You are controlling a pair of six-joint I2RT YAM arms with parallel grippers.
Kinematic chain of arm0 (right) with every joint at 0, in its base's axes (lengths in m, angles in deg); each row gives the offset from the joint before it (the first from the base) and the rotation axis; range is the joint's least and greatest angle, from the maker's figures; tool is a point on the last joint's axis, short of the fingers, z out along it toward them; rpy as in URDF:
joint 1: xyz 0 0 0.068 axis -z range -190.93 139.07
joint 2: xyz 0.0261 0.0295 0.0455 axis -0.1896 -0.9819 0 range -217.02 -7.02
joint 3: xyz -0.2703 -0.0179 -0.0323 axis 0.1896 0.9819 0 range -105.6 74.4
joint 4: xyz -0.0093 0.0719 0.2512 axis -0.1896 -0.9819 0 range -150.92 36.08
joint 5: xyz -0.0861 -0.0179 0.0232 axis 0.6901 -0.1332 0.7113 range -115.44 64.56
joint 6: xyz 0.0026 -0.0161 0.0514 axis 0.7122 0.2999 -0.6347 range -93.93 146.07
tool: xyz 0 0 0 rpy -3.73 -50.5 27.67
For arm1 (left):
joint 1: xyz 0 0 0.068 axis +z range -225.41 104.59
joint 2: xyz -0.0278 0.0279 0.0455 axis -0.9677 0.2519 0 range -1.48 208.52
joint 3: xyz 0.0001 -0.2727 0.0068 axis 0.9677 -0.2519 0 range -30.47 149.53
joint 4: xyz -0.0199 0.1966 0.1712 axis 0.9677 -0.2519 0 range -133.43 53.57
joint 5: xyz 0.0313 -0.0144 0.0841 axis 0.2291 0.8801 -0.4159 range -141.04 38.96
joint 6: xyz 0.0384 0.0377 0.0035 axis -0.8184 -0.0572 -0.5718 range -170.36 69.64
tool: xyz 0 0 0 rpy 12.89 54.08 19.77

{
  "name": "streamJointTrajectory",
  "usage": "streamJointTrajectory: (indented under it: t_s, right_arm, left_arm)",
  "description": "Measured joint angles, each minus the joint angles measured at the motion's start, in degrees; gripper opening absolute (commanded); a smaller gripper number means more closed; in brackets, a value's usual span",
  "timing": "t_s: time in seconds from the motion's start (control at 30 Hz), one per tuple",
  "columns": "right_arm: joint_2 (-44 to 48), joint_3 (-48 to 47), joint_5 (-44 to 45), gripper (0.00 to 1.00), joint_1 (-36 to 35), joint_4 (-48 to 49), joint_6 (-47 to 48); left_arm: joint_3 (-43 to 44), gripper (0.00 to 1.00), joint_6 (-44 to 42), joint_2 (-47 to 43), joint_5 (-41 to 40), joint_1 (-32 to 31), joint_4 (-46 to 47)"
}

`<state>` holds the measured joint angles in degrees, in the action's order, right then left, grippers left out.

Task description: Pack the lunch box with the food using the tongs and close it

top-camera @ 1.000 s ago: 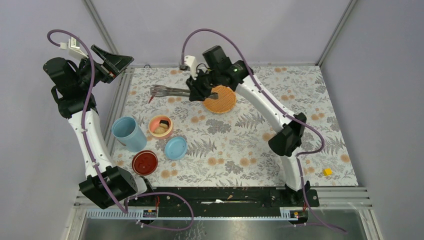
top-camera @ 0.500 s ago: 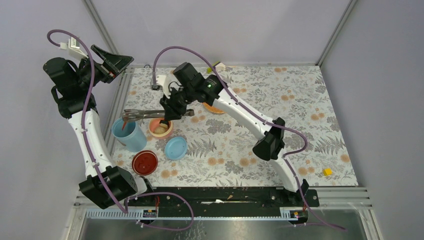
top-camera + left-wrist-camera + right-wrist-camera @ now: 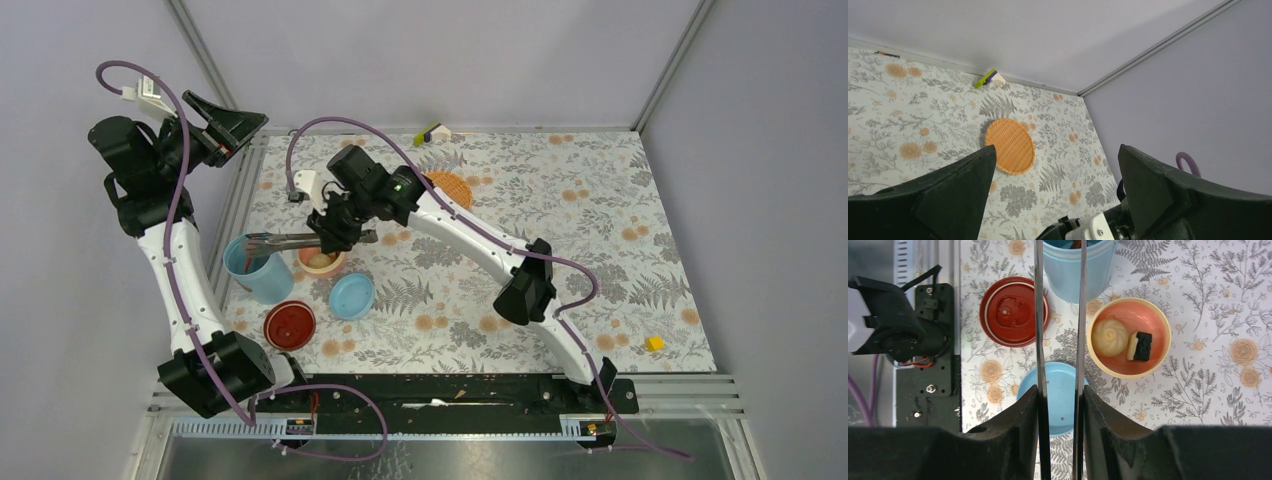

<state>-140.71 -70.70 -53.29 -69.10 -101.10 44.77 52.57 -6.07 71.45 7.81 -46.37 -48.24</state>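
**A:** From overhead, where do things stand?

**B:** The right hand [image 3: 338, 232] is clamped on the tongs [image 3: 285, 240]. They lie level and point to 9 o'clock, with their tips over the mouth of the blue tub [image 3: 258, 272]. The tub stands close to the 9 o'clock edge of the desk [image 3: 620, 230]. The pink bowl [image 3: 322, 265] is just beside the tub at 3 o'clock.

**A:** And the room around them?

**B:** The blue lid [image 3: 352, 296] lies at 5 o'clock of the bowl. The red lid [image 3: 289, 324] lies at 5 o'clock of the tub, near the front rail. The broadest open stretch runs toward 3 o'clock, with a yellow block [image 3: 655, 343] near that edge. The left hand [image 3: 240, 128] hangs raised past the 10 o'clock corner.

**A:** What does the left wrist show?

**B:** Its fingers are spread wide and hold nothing. Between them lies the orange plate [image 3: 1009, 145], set in from the far wall. A small green-and-purple block [image 3: 989, 78] sits against that wall.

**A:** And the right wrist?

**B:** The two tong arms run to 12 o'clock, pinched nearly parallel, up to the tub's rim. A reddish scrap shows there, too cropped to name. The bowl at 3 o'clock holds a beige bun [image 3: 1109, 336] touching a sushi piece [image 3: 1140, 346]. The blue lid lies under the tongs. The red lid lies close to the desk's edge rail.
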Motion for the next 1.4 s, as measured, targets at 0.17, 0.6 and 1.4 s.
streamJointTrajectory:
  t_s: [0.17,0.6,1.4]
  right_arm:
    - [-0.68,0.0,2.27,0.03,-0.02,0.55,0.44]
    - [-1.64,0.0,6.64,0.19,-1.92,2.05,3.23]
    - [-1.64,0.0,7.93,0.47,-2.82,2.89,3.5]
  left_arm:
    - [-0.33,0.99,0.37,-0.02,0.28,0.0,0.02]
    - [-0.72,0.99,0.68,-0.02,0.74,0.0,1.11]
    - [-1.14,0.99,1.05,-0.09,0.96,0.0,1.27]
